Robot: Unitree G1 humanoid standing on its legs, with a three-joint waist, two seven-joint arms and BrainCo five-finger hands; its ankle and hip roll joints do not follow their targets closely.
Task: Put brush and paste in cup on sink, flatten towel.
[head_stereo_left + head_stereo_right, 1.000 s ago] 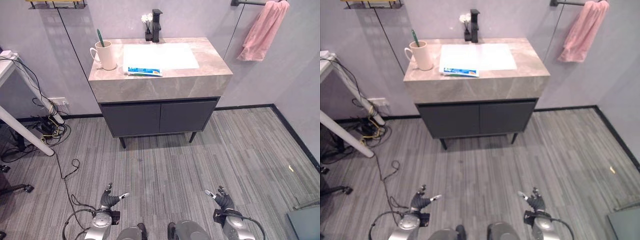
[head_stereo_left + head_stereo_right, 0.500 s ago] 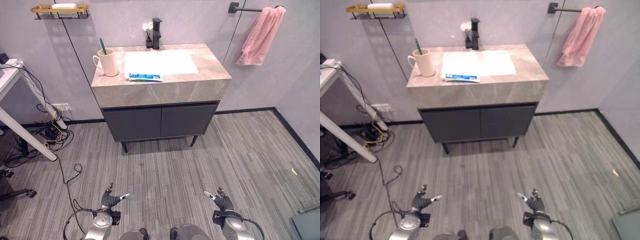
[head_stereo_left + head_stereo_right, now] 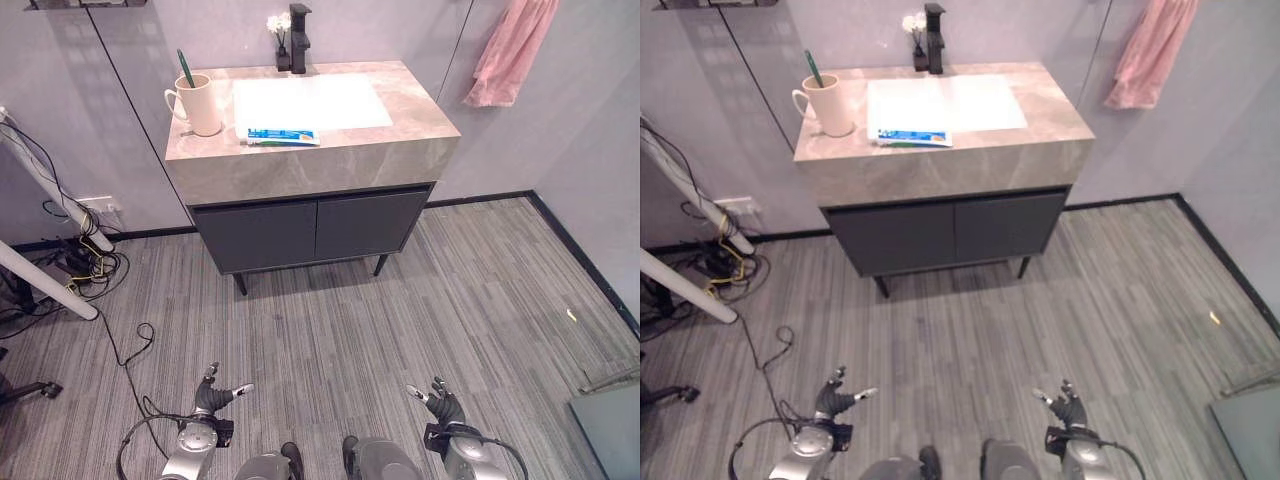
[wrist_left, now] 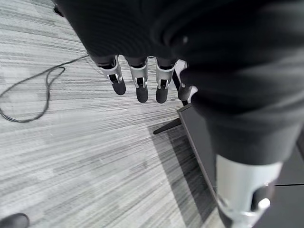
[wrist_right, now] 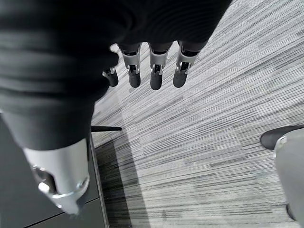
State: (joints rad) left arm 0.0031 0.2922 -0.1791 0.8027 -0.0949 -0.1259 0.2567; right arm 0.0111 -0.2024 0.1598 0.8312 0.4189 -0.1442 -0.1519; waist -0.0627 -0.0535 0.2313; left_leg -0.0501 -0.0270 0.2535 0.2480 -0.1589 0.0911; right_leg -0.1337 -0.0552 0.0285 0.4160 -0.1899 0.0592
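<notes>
Both of my hands hang low at the bottom of the frame, over the grey striped floor (image 3: 330, 330). My left hand (image 3: 213, 397) sits at the lower left, my right hand (image 3: 441, 402) at the lower right, well apart from each other and well apart from the sink. In my left wrist view the fingers (image 4: 137, 83) run out straight in a row with nothing between them and the thumb; the hand holds nothing. My right wrist view shows the same: fingers (image 5: 154, 73) straight and relaxed, nothing in them, striped floor past them.

At the upper middle of the frame stands the sink (image 3: 330, 160), a stone-topped counter over a dark cabinet (image 3: 310, 232) with two doors. A white basin is sunk in the top, and a black tap (image 3: 299, 40) rises at its far edge with a small vase of white flowers (image 3: 275, 25) just beside it.

On the counter's left end, upright, is the cup (image 3: 202, 104), cream with a handle. The brush (image 3: 185, 68) stands in it, green, leaning. The paste (image 3: 282, 136) lies flat on the counter along the near edge of the basin, just right of the cup and outside it.

At the upper right the towel (image 3: 508, 48), pink, hangs bunched against the wall. At the left edge a white table leg (image 3: 50, 290) slants over a tangle of cables on the floor.
</notes>
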